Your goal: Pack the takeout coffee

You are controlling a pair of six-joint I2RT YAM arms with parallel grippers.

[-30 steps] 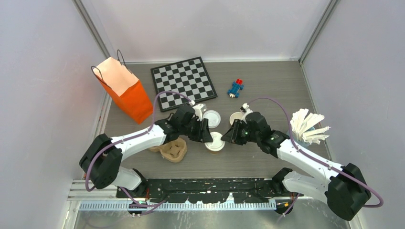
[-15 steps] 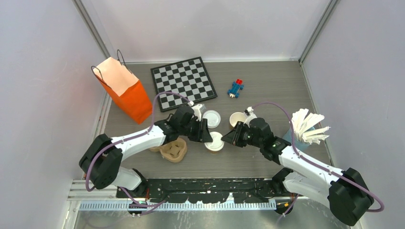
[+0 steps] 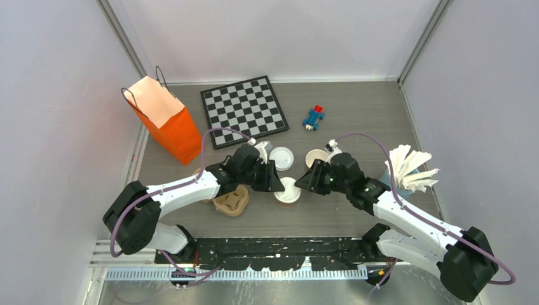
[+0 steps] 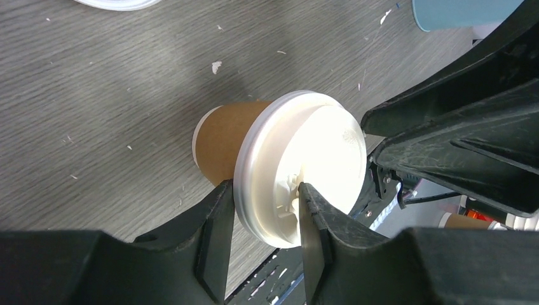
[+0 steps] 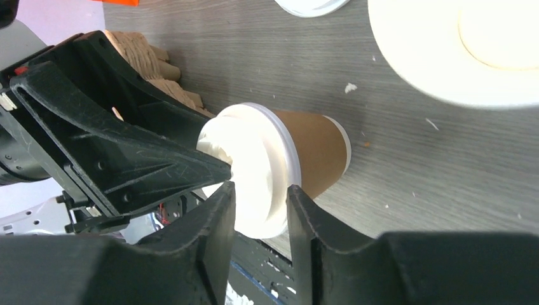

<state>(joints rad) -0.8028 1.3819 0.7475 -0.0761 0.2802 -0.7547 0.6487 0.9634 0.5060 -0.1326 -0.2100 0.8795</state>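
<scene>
A brown paper coffee cup (image 3: 287,190) with a white lid stands upright at mid-table between both grippers. My left gripper (image 3: 274,181) reaches it from the left. In the left wrist view that gripper (image 4: 264,190) is shut on the lid (image 4: 311,152), one finger under the rim and one on the lid's top. From the right comes my right gripper (image 3: 304,182). Its jaws (image 5: 259,190) stand open, close on either side of the same lid (image 5: 254,159), just above the brown cup body (image 5: 318,149). A second cup (image 3: 316,157) stands lidless behind, with a loose lid (image 3: 281,157) left of it.
A tan pulp cup tray (image 3: 230,200) lies under the left arm. An orange paper bag (image 3: 166,121) stands open at the back left, with a chessboard (image 3: 245,111) and a small blue-and-red toy (image 3: 313,117) behind. A blue tumbler of white napkins (image 3: 410,168) stands at the right.
My right gripper's jaws have widened around the lid. The left gripper has closed a little on the lid. Both arms and the cup have barely shifted.
</scene>
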